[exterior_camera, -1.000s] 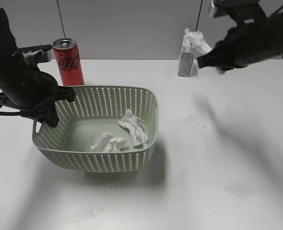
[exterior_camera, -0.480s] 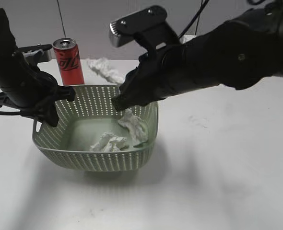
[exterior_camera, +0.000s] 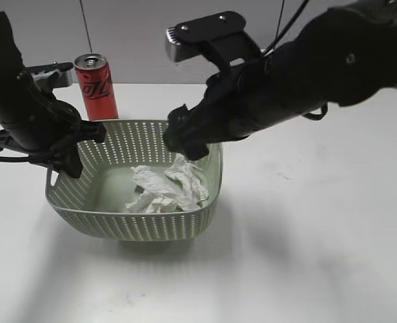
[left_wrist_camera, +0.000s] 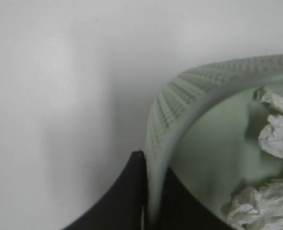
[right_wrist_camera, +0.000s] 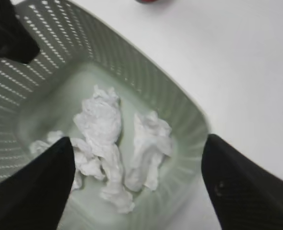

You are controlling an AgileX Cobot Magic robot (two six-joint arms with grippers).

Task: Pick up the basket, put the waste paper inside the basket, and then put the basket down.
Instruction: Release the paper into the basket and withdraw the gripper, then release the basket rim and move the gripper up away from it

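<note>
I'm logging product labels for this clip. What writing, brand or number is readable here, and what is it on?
Red can: black script lettering down its side, partly hidden behind the left arm and too blurred to quote.
Basket: no text.
Waste paper: no text.
Wrist views: no writing anywhere.

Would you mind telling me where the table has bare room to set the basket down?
The widest bare patch of table is right of the basket, running to the near edge. In front of the basket is bare too. Crowded: behind-left, where the can stands near the left gripper clamping the rim, and over the basket, where the open right gripper hangs above the waste paper.
</note>
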